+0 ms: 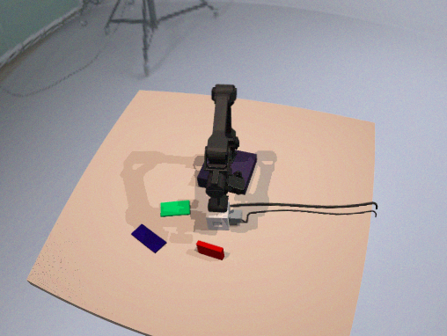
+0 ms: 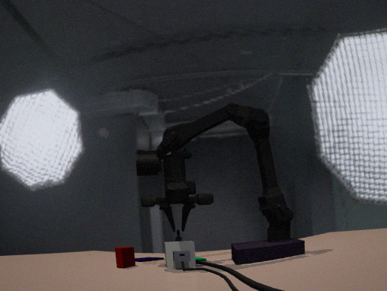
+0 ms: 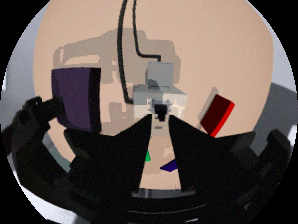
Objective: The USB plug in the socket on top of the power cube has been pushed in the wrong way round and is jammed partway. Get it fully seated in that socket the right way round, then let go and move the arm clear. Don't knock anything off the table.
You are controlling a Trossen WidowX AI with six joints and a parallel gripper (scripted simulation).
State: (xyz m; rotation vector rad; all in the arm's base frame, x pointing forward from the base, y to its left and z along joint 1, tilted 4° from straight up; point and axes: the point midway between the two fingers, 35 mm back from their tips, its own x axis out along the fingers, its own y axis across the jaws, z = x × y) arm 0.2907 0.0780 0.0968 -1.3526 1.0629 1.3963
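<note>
The white power cube (image 1: 218,221) (image 2: 180,254) (image 3: 154,92) stands on the table in front of the arm's base. A small dark USB plug (image 2: 177,235) (image 3: 160,111) sticks up from the socket on its top. My gripper (image 2: 178,229) (image 3: 160,118) points straight down right over the plug. Its fingers are a little apart, with the tips on either side of the plug's top and not pressing on it. In the top view the arm hides the plug. A grey plug (image 1: 236,215) (image 3: 160,72) with a cable sits in the cube's side.
Two black cables (image 1: 308,208) (image 2: 228,275) (image 3: 127,16) run from the cube to the table's right edge. A green block (image 1: 175,208), a flat blue block (image 1: 149,237) and a red block (image 1: 209,249) (image 2: 125,257) (image 3: 218,113) lie near the cube. The purple arm base (image 1: 246,164) (image 2: 267,250) stands behind.
</note>
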